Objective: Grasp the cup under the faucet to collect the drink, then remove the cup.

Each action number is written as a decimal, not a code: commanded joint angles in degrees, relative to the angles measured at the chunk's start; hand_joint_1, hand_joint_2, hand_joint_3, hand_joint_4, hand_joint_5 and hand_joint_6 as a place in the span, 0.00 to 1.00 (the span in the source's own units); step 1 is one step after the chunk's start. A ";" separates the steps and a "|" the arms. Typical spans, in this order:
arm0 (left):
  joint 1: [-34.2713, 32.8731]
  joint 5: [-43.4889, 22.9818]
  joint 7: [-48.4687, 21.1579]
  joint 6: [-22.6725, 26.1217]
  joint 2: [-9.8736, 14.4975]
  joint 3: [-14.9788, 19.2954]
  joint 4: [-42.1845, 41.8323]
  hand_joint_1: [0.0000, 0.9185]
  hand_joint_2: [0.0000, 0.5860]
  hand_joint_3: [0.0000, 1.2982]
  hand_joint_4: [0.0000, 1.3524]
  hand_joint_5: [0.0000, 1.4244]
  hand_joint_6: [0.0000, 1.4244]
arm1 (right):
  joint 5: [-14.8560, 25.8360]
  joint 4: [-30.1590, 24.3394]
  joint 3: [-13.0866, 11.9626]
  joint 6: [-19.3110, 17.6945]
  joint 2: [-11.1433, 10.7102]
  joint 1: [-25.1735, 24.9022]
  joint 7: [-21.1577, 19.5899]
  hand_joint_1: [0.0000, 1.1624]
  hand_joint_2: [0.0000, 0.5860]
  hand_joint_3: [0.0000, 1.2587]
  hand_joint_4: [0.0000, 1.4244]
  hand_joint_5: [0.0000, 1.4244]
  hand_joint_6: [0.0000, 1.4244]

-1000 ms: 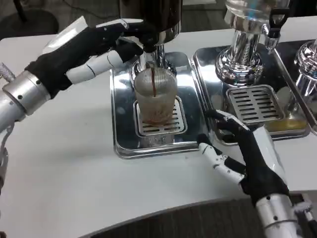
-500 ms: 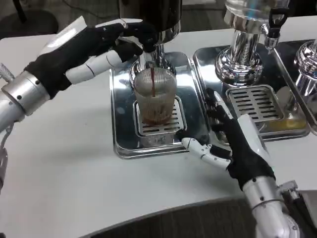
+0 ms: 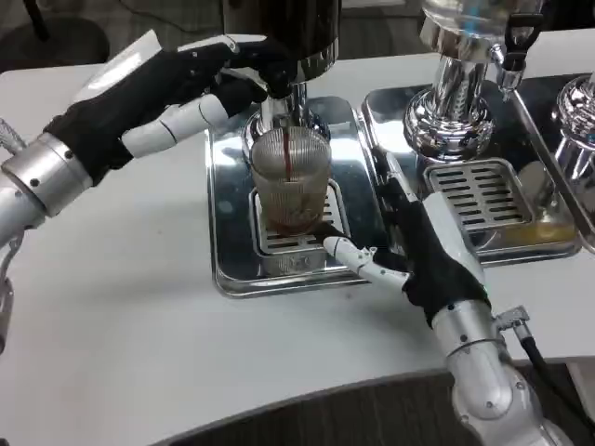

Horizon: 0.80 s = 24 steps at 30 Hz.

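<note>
A clear ribbed cup (image 3: 291, 182) stands on the drain grille of the left steel tray (image 3: 231, 200), right under the faucet (image 3: 279, 93). A thin brown stream runs into it and a little brown drink lies at its bottom. My left hand (image 3: 177, 88) reaches in from the left and presses on the faucet lever above the cup. My right hand (image 3: 423, 246) lies open just right of the cup, over the tray's right rim, with a white finger stretched toward the cup's base; it is close but apart from the cup.
A second dispenser (image 3: 457, 84) with its own tray and grille (image 3: 479, 193) stands to the right, and a third one (image 3: 578, 121) at the right edge. The white table (image 3: 112, 307) spreads out in front and to the left.
My right hand has moved left and forward from the front of the second tray to beside the cup. The left hand stays on the lever; the stream keeps running.
</note>
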 commanded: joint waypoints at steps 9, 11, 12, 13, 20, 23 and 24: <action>0.99 -0.56 -1.67 0.69 0.69 0.11 -1.26 0.01 0.13 0.19 0.18 0.23 0.24 | 0.83 8.09 0.74 -3.08 2.79 -6.87 -1.36 0.50 0.34 0.00 0.00 0.05 0.13; 1.05 -0.62 -1.66 0.75 0.67 0.16 -1.35 0.01 0.13 0.19 0.18 0.23 0.24 | 0.75 9.30 0.87 -3.55 2.93 -7.78 -1.82 0.50 0.34 0.00 0.00 0.05 0.13; 1.09 -0.61 -1.65 0.74 0.67 0.19 -1.41 0.01 0.13 0.19 0.18 0.23 0.24 | 0.80 9.78 0.88 -3.83 2.96 -8.06 -2.00 0.50 0.34 0.00 0.00 0.05 0.13; 1.15 -0.60 -1.65 0.73 0.66 0.22 -1.50 0.01 0.13 0.19 0.18 0.23 0.24 | 0.79 10.31 0.89 -3.88 2.97 -8.48 -2.15 0.50 0.34 0.00 0.00 0.05 0.13; 1.37 -0.72 -1.81 0.93 0.74 0.35 -2.06 0.01 0.14 0.19 0.18 0.23 0.24 | 0.84 14.02 0.77 -3.95 3.46 -10.70 -3.51 0.50 0.34 0.00 0.00 0.04 0.12; 1.48 -0.80 -1.95 1.04 0.69 0.37 -2.29 0.01 0.14 0.19 0.18 0.23 0.24 | 0.78 15.37 1.09 -4.27 3.58 -11.38 -3.86 0.50 0.34 0.00 0.00 0.04 0.12; 1.53 -0.81 -1.98 1.07 0.68 0.38 -2.37 0.01 0.14 0.19 0.18 0.23 0.24 | 0.94 15.97 1.05 -4.45 3.71 -11.66 -3.93 0.50 0.34 0.00 0.00 0.04 0.12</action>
